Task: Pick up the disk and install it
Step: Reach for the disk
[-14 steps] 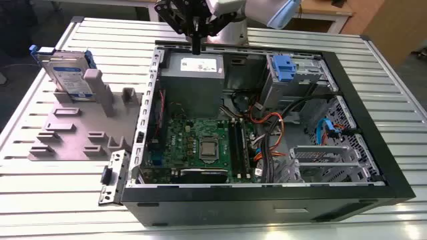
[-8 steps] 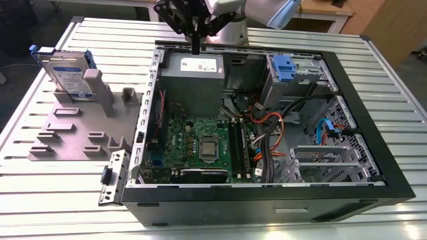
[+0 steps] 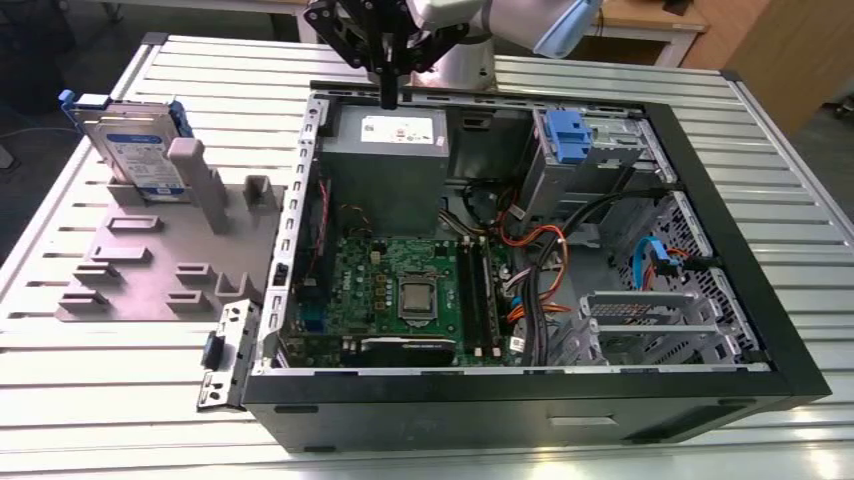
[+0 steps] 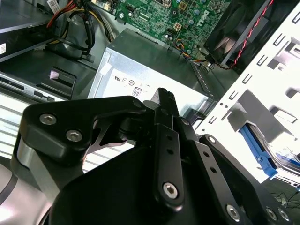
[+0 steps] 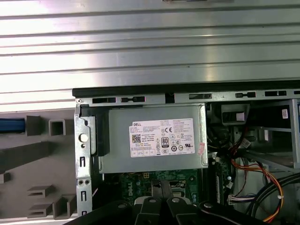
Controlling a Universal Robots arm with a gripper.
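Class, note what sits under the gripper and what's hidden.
Below the gripper: the grey power supply with a white sticker, inside the open computer case. Anything beneath that box is covered.

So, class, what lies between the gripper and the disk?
In the exterior view: the metal side wall of the computer case, then bare slatted table. The gripper hangs over the case; the disk stands outside it.

The disk (image 3: 138,150) is blue-framed with a white-and-blue label, the motherboard (image 3: 387,270) green, the power supply (image 3: 387,175) grey.

Open computer case (image 3: 534,395) and grey fixture (image 3: 147,270) on slatted metal table (image 3: 120,420)
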